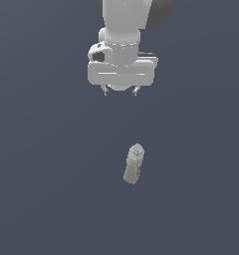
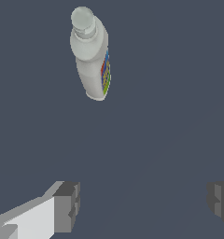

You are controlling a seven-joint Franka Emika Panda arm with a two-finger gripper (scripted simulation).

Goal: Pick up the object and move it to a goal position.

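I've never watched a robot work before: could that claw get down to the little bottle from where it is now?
Probably yes. The gripper is open, wider than the bottle, and nothing stands between them. The bottle stands apart on bare floor.

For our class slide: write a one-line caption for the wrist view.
Open gripper hangs apart from the upright bottle, its coloured label showing.

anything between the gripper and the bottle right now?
Nothing visible. The gripper hangs open, apart from the bottle, with only bare dark floor between them in both views. The bottle stands upright on its own, untouched. No goal marker shows.
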